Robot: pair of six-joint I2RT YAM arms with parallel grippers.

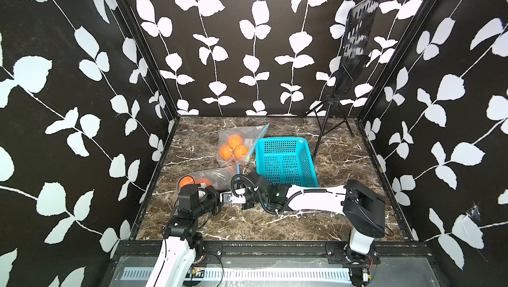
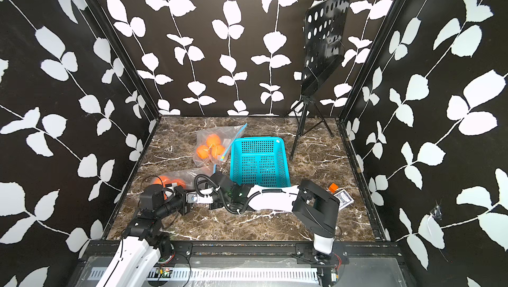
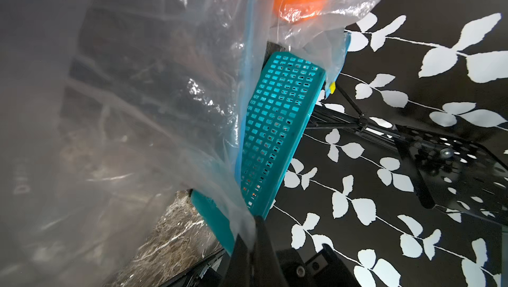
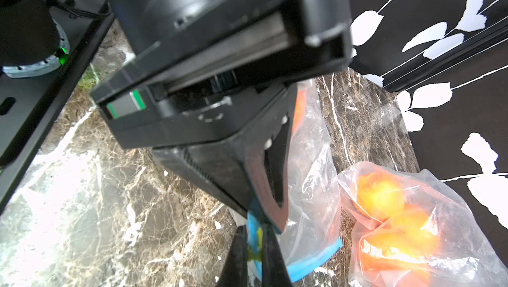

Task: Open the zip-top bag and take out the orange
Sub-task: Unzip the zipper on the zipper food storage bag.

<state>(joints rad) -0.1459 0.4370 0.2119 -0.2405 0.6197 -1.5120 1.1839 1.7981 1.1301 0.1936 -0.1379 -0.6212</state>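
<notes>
Left wrist view is showing your left hand (image 3: pixel 251 240) pinching the clear wall of the zip-top bag (image 3: pixel 137 107), while your right hand (image 4: pixel 254 241) is pinching its blue zip strip (image 4: pixel 313 256). You are holding the bag, orange (image 1: pixel 186 181) inside, at the near left of the surface (image 1: pixel 247 225), left of the basket (image 1: pixel 286 159).

We see the left hand (image 1: pixel 217 190) and the right hand (image 1: pixel 231 189) meeting low over the marble tabletop (image 1: pixel 343 162) at the near zip-top bag (image 1: pixel 217 175), which holds an orange (image 1: pixel 187 181). A second bag (image 1: pixel 233 134) with three oranges (image 1: pixel 233 146) lies just beside the teal basket (image 1: pixel 286 162). A black music stand (image 1: pixel 354 43) stands in the far right corner.
</notes>
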